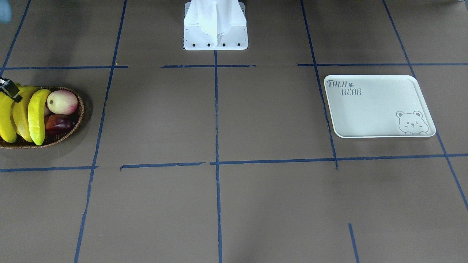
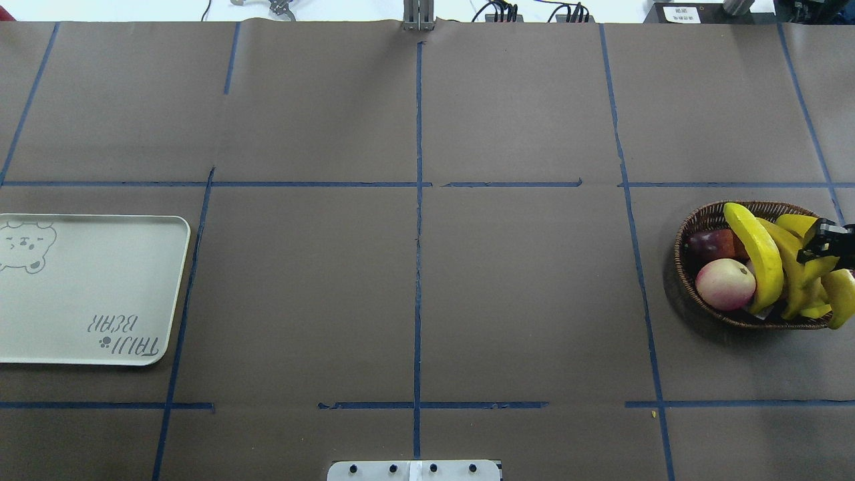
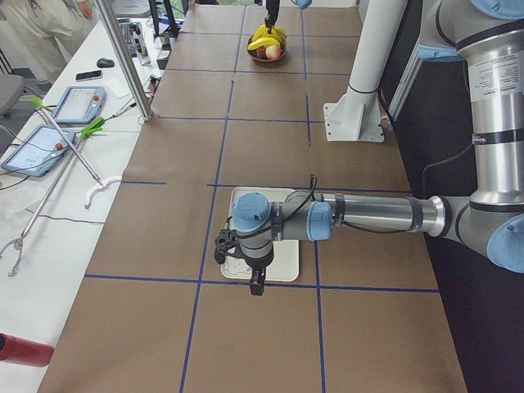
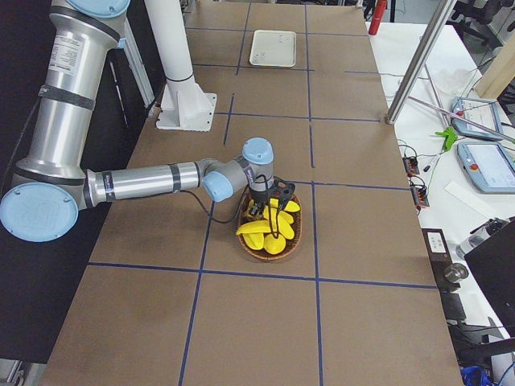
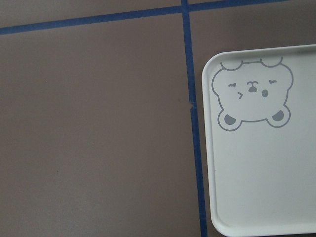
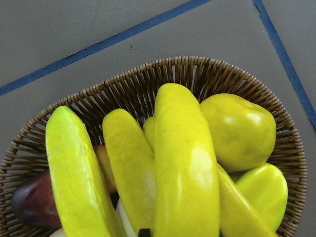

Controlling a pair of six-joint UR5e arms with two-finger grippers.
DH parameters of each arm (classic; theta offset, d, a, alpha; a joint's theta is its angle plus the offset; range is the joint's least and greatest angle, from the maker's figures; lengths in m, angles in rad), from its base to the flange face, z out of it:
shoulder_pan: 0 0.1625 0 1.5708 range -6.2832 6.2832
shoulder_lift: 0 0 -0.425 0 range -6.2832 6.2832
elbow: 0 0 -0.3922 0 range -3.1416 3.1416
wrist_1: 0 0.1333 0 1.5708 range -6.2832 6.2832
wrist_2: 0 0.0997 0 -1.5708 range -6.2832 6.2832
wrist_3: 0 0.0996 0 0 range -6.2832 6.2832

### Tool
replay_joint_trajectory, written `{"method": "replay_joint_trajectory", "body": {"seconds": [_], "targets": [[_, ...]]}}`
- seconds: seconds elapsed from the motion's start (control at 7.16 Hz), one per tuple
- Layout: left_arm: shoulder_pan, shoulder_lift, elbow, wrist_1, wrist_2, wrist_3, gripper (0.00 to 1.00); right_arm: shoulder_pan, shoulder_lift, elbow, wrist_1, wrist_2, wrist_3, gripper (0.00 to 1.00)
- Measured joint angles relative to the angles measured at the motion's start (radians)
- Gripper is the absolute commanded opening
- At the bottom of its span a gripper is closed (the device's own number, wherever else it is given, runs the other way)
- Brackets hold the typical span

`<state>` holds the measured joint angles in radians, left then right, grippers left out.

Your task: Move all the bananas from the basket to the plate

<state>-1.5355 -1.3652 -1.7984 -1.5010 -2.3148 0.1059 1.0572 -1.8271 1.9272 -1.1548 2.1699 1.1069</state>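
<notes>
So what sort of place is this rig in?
Probably a robotics lab test cell, not a kitchen: a brown paper-covered table gridded with blue tape lines, and blue-framed touchscreen teach pendants on a white side bench.

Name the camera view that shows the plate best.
Exterior front-facing: the plate is whole, unobstructed, lettering readable. Overhead crops its edge; left wrist catches one end; exterior left has the left arm over it; exterior right shows it tiny; right wrist misses it.
</notes>
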Motion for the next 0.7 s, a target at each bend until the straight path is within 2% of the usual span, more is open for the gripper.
{"method": "replay_joint_trajectory", "body": {"seconds": [0.14, 0.42, 0.7], "targets": [[0.0, 0.0, 0.0, 0.0, 0.0, 0.0, 1.0, -0.003, 0.005, 0.003, 0.001, -0.008, -0.004, 0.01], [0.0, 0.0, 0.001, 0.0, 0.0, -0.001, 1.0, 0.007, 0.011, 0.039, 0.001, -0.016, -0.024, 0.0], [0.0, -0.003, -0.001, -0.002, 0.001, -0.002, 1.0, 0.061, 0.01, 0.085, -0.001, -0.014, -0.171, 0.02]]}}
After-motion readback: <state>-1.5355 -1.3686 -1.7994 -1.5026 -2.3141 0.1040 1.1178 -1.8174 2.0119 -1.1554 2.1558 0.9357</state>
